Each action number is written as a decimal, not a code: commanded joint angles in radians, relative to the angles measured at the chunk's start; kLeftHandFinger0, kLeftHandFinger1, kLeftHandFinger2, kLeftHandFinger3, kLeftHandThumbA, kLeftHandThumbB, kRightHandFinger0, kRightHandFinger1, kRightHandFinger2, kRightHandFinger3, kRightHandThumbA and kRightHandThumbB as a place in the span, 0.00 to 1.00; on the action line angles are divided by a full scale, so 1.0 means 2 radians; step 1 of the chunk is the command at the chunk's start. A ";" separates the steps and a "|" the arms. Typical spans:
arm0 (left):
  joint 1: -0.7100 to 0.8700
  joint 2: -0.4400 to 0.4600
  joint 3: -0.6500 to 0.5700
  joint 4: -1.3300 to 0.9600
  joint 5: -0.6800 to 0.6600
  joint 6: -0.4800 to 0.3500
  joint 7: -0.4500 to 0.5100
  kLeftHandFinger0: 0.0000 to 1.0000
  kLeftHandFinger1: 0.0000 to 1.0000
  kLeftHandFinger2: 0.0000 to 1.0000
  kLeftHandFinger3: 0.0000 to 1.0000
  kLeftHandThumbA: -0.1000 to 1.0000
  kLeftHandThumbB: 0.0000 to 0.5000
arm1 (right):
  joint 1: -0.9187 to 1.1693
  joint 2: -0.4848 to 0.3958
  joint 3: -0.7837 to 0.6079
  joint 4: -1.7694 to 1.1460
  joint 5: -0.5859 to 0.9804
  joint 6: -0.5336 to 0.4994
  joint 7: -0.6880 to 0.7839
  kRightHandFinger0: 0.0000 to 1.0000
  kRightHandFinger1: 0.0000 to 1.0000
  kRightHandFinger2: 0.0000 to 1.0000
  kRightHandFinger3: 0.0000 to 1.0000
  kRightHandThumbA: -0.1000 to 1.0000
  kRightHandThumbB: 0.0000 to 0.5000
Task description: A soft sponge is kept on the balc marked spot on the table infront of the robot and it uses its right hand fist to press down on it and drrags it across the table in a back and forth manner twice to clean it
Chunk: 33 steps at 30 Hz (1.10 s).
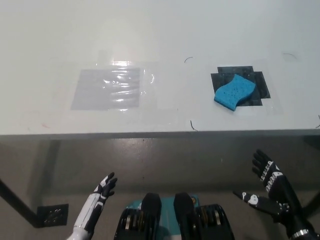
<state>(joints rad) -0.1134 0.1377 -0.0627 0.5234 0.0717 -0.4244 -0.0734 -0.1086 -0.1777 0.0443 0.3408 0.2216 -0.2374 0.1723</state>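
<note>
A blue wavy-edged sponge [234, 91] lies on the black marked spot [239, 86] at the right of the white table [160, 40]. My black right hand [269, 187] hangs below the table's front edge at the lower right, fingers spread, holding nothing and well short of the sponge. My white left hand [102, 191] rests low at the bottom left, also below the table, fingers apart and empty.
A clear taped plastic sheet [111, 88] covers the table's left-middle area. The table's front edge [150, 134] runs across the picture, with grey floor below it. A dark table leg and floor plate [47, 215] sit at the bottom left.
</note>
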 commanded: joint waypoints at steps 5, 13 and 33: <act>-0.005 0.004 0.000 -0.018 -0.003 -0.014 -0.005 1.00 1.00 1.00 1.00 1.00 0.80 | -0.003 -0.002 -0.003 0.004 -0.004 -0.020 0.026 1.00 1.00 1.00 1.00 1.00 0.17; -0.008 0.005 0.001 -0.024 -0.001 -0.009 -0.004 1.00 1.00 1.00 1.00 1.00 0.84 | -0.006 0.002 -0.010 0.002 -0.010 -0.024 0.017 1.00 1.00 1.00 1.00 1.00 0.20; -0.021 0.001 0.003 -0.026 -0.005 0.006 -0.003 1.00 1.00 1.00 1.00 1.00 0.91 | -0.012 -0.001 -0.011 -0.004 -0.030 -0.023 0.014 1.00 1.00 1.00 1.00 1.00 0.17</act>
<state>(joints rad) -0.1293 0.1371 -0.0619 0.5053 0.0715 -0.4153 -0.0760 -0.1042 -0.1762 0.0272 0.3559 0.1850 -0.2392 0.1952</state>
